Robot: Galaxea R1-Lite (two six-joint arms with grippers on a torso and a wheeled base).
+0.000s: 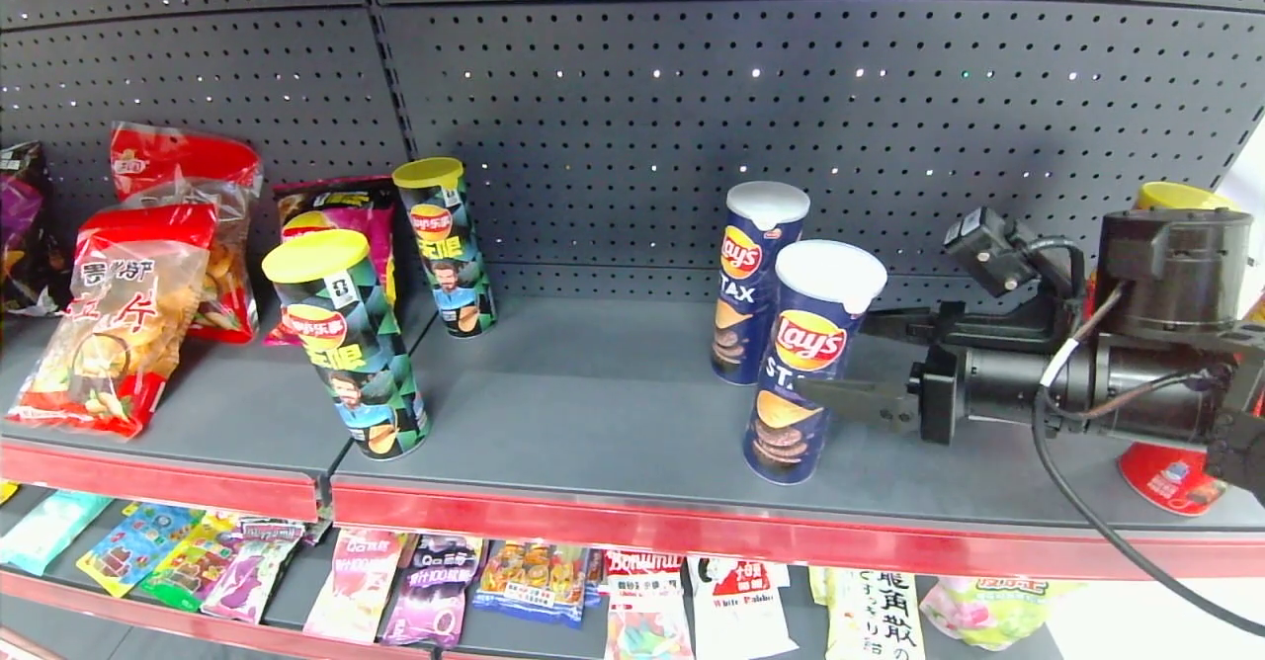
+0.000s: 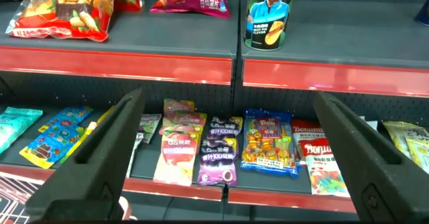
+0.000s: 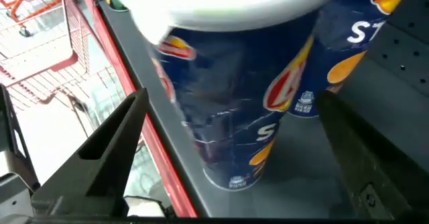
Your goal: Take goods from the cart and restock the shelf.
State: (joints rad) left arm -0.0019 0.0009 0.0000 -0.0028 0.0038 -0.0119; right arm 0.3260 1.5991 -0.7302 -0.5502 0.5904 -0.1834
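My right gripper [image 3: 231, 106] stands wide open around the front blue chip can [image 1: 805, 364], one finger on each side. I cannot tell whether either touches it. The can stands upright near the front edge of the grey shelf [image 1: 613, 413], just in front of a second blue can [image 1: 751, 285]. My left gripper [image 2: 228, 117] is spread wide too, holding nothing, and faces the snack packets [image 2: 214, 150] on the lower shelf.

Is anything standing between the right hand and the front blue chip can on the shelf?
Nothing visible does. The open right hand straddles the front blue can; the other blue can stands behind it.
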